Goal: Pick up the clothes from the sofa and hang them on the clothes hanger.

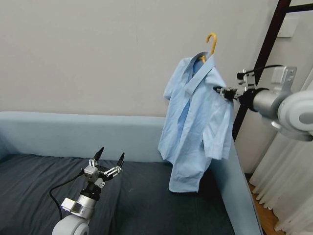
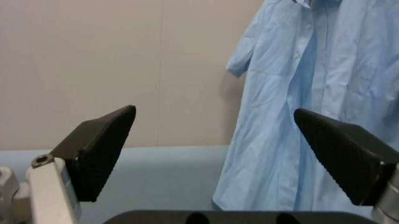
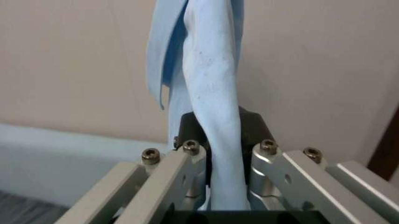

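Observation:
A light blue shirt (image 1: 195,122) hangs in the air on a yellow hanger (image 1: 211,45), above the right end of the sofa (image 1: 73,134). My right gripper (image 1: 218,90) is shut on the shirt's shoulder; the right wrist view shows the blue cloth (image 3: 215,116) pinched between the fingers (image 3: 187,154). My left gripper (image 1: 108,157) hovers low over the dark seat, open and holding nothing. In the left wrist view the shirt (image 2: 311,107) hangs ahead, beyond the black fingertips (image 2: 100,144).
The sofa has a pale blue back and arm and a dark grey seat (image 1: 146,205). A dark slanted rack post (image 1: 259,63) rises at the right behind my right arm. White curtains (image 1: 288,191) hang at the far right. A plain wall stands behind.

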Available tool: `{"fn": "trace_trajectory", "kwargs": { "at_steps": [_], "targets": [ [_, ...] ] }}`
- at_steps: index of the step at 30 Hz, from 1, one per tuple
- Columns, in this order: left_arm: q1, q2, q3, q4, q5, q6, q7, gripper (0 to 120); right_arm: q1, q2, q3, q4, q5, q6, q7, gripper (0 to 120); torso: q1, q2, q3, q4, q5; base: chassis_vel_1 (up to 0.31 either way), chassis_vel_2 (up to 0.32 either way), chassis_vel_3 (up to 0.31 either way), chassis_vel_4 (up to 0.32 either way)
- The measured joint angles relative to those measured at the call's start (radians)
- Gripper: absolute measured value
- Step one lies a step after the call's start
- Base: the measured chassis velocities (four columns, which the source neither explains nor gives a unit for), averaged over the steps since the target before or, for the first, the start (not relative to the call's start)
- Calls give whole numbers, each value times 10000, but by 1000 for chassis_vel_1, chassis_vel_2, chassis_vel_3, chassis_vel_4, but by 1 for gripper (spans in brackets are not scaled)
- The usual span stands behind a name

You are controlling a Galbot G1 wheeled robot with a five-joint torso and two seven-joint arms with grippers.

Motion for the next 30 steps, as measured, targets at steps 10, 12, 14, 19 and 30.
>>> {"fn": "trace_trajectory", "kwargs": {
  "at_steps": [10, 12, 14, 19, 30],
  "targets": [
    [-214, -181, 356, -61, 214, -1, -46, 100, 2120, -920, -1004, 250, 1868, -128, 2735, 7, 0, 0, -1, -6, 2, 0, 0, 0, 0],
    [-317, -182, 457, -33, 214, -1, -59, 100, 2449, -1183, -1168, 379, 2089, -134, 2881, 7, 0, 0, -1, -5, 4, 0, 0, 0, 0],
    [-376, -180, 509, -20, 214, -1, -71, 100, 2749, -1314, -1373, 422, 2204, -141, 2928, 7, 0, 0, 0, -5, 4, 0, 0, 0, 0],
    [-468, -143, 592, -35, 195, 0, -151, 100, 4370, -1177, -2580, 142, 2407, -159, 3150, 7, 0, 0, -1, -3, 2, 0, 0, 0, 0],
    [-290, 166, 298, -438, 152, -51, -470, 100, 6282, 103, -4699, -1411, 2347, -181, 5526, 7, 1, 0, 1, -2, 2, 0, 0, 0, 0]
  ]
}}
